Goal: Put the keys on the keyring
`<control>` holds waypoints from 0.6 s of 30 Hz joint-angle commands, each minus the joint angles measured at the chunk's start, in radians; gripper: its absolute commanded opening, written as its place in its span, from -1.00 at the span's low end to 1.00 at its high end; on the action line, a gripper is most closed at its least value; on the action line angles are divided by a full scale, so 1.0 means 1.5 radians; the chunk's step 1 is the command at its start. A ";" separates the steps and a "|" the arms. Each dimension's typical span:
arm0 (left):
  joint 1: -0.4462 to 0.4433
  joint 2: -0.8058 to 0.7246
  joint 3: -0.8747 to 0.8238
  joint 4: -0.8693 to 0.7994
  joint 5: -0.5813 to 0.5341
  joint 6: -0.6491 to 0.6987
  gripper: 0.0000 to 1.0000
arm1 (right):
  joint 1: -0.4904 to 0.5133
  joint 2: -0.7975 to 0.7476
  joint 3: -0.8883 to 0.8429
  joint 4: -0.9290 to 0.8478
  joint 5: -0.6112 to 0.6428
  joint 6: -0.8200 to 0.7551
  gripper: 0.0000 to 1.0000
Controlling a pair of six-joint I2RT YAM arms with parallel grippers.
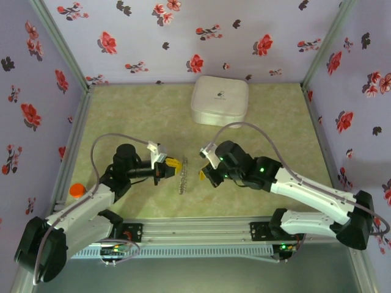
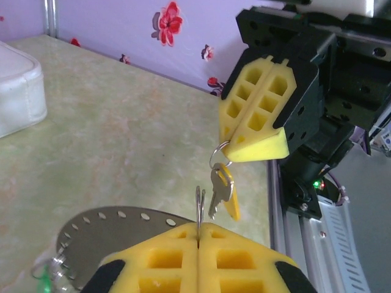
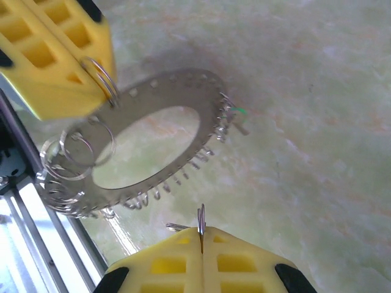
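Near the table's front edge, the left gripper is clenched on a small split ring at the rim of the keyring, which looks edge-on from above, between the two grippers. Just right of it, the right gripper pinches another ring, with the yellow key hanging from it. The green key sits at the keyring's rim, barely visible. A white box lies at the far side.
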State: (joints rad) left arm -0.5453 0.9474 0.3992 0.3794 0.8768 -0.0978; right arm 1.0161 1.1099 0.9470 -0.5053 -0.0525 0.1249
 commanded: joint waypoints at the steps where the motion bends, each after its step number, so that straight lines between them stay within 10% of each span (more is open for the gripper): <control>1: -0.007 -0.002 0.020 -0.014 0.024 0.023 -1.00 | 0.003 0.029 0.041 0.010 -0.046 -0.039 -1.00; 18: -0.047 0.007 0.044 -0.149 -0.100 0.149 -1.00 | 0.054 0.101 0.060 0.059 -0.019 -0.045 -1.00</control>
State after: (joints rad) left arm -0.6006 0.9585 0.4236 0.1951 0.7563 0.0624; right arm 1.0813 1.2503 1.0073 -0.4591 -0.1043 0.0589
